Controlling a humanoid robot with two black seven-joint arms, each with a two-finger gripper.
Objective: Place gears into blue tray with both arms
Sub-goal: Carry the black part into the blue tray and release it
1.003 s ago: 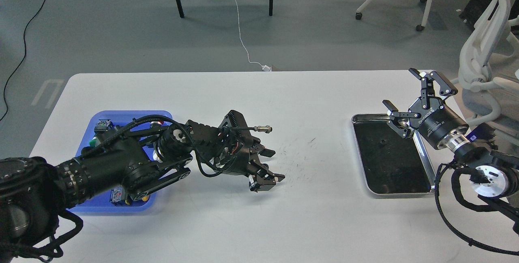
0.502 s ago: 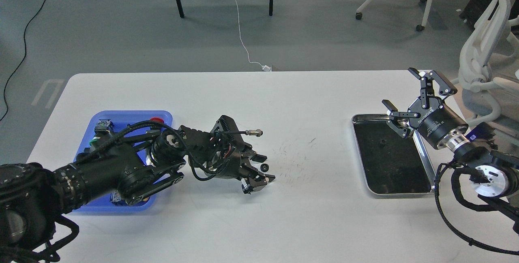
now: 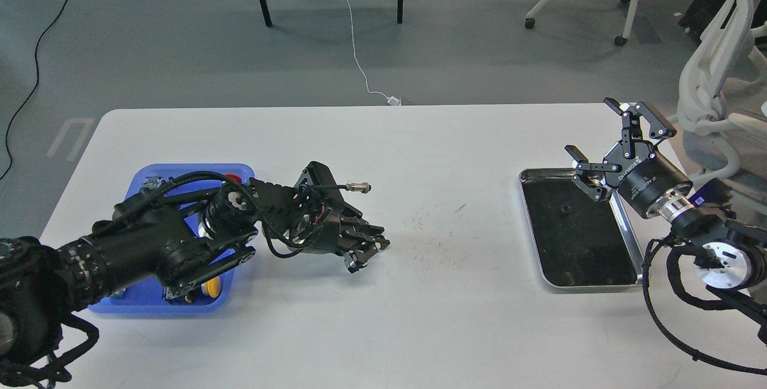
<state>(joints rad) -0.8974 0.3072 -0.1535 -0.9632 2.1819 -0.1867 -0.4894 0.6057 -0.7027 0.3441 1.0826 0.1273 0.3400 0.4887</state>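
Note:
My left gripper (image 3: 367, 250) hovers low over the white table, just right of the blue tray (image 3: 180, 168). Its fingers are drawn together, shut on a small black gear that hardly shows against them. My left arm lies across the blue tray and hides much of it. At the right, a second tiny gear (image 3: 563, 212) lies on the black surface of a silver-rimmed tray (image 3: 530, 221). My right gripper (image 3: 593, 131) hangs over that tray's far right corner, open and empty.
Coloured push-buttons lie in the blue tray, among them a yellow one (image 3: 210, 287) and a red one (image 3: 231, 178). A metal cable plug (image 3: 358, 187) juts from my left wrist. Scuff marks (image 3: 434, 227) mark the table's middle. A white office chair (image 3: 719, 77) stands at the far right.
My left gripper has closed on the gear and moved left toward the blue tray, about 50 pixels over the second. My right gripper has barely moved.

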